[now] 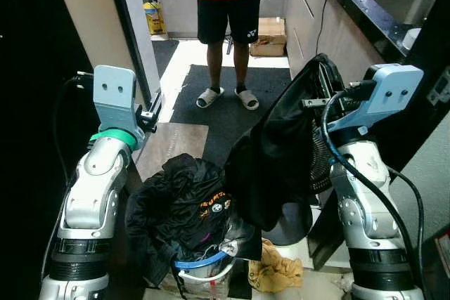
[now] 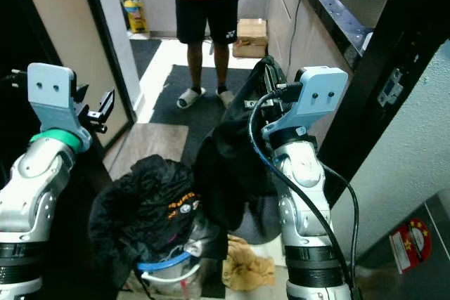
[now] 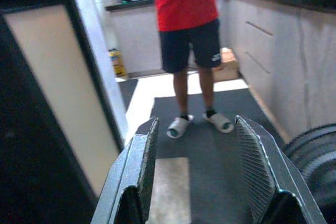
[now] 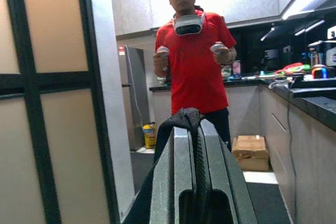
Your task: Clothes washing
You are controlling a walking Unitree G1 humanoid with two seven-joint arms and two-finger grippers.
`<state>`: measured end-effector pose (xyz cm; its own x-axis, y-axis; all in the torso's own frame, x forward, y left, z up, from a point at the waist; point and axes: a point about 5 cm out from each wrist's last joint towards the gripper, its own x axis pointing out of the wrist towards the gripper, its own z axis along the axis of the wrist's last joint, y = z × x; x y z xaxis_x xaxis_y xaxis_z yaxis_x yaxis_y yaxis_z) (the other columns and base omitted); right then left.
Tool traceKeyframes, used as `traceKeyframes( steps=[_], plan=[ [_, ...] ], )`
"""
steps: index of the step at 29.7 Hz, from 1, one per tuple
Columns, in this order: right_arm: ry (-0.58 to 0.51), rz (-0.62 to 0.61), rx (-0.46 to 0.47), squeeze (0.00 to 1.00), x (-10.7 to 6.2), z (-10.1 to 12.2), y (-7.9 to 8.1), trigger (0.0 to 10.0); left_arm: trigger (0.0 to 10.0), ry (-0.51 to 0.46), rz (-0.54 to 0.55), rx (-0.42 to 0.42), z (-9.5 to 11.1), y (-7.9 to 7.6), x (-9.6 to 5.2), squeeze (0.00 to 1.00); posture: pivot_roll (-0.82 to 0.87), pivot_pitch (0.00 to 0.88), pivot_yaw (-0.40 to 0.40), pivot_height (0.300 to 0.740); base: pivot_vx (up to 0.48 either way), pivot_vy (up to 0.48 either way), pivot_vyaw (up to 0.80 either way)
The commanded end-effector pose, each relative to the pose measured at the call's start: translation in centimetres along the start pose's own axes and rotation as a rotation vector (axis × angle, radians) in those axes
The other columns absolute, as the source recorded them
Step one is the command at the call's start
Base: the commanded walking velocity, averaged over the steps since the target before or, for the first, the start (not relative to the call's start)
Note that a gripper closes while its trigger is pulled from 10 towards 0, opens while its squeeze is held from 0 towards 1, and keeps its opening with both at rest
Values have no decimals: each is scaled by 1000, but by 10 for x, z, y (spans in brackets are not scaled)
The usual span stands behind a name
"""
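The two eye views look forward and down from the head, over both raised silver arms, onto a pile of dark clothes [image 1: 184,205] in a basket close below and a person [image 1: 228,5] standing farther ahead on a dark mat [image 1: 232,100]; the right eye sits slightly to the side, so the same scene appears shifted. The left wrist view looks along the parted fingers of the left gripper [image 3: 197,169], low and level, toward that person's legs and the mat beyond the fingertips. The right wrist view looks along the right gripper [image 4: 194,145], whose fingers are pressed together on a black garment [image 4: 181,116], facing the same person beyond it.
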<state>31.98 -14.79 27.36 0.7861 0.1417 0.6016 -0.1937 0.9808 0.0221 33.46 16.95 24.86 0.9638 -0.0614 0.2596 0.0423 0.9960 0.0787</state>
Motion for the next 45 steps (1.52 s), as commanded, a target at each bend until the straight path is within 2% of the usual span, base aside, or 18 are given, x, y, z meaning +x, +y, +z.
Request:
traceKeyframes(
  steps=[1, 4, 22, 35, 45],
  plan=[
    [-6, -5, 7, 0, 1, 0, 0, 10000, 10000, 3, -14, -7, 0, -5, -1, 0, 89, 18, 52, 740, 0, 0, 0],
    [-8, 1, 4, 0, 5, 1, -3, 10000, 10000, -19, -24, -26, 5, -13, 0, 0, 81, 14, 40, 740, 0, 0, 0],
    [9, 52, 0, 0, 16, -2, -1, 10000, 10000, -52, 28, -62, 8, -13, -3, 0, 73, 1, -28, 740, 0, 0, 0],
    [13, 9, 58, 0, 17, -5, -5, 10000, 10000, -46, 35, -49, 8, -9, -4, 0, 89, 9, -11, 740, 0, 0, -800],
    [-6, -42, 80, 0, 19, -2, -13, 10000, 10000, -44, 23, -39, 10, -9, -3, 0, 95, 10, 5, 740, 0, 0, -800]
  ],
)
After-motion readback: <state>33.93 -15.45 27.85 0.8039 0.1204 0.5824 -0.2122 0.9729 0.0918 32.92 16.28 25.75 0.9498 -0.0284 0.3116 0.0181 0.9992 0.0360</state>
